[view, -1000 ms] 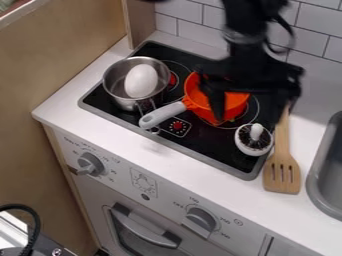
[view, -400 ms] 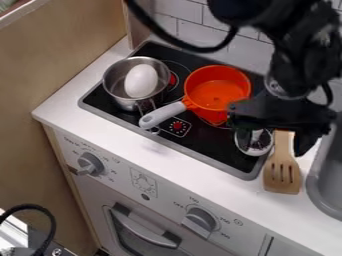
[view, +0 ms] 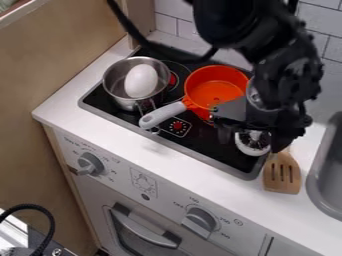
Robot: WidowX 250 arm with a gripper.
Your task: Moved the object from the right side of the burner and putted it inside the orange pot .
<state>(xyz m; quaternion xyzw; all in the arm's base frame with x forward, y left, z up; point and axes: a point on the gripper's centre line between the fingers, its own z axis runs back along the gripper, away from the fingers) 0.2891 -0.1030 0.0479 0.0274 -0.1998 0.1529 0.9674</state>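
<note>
Lines up grasp with black two-finger gripper (view: 252,142), spread wide, empty, at round white bristled object (view: 252,148) near black stovetop (view: 204,151)'s front right corner; must close before lifting to orange pot (view: 217,76).

Soft, fairly bright light spreads over the smooth white worktop (view: 180,167), while the upright white oven front (view: 160,200) is dimmer. A faint, soft-edged shadow lies on the worktop near the hob's front edge. Small highlights glint on the shiny steel saucepan (view: 117,80), and the smooth white egg (view: 141,80) shades gently to grey. The glossy orange pot (view: 217,75) glows strongly against the dark hob. Much surface detail sinks into black on the robot arm (view: 287,75).
</note>
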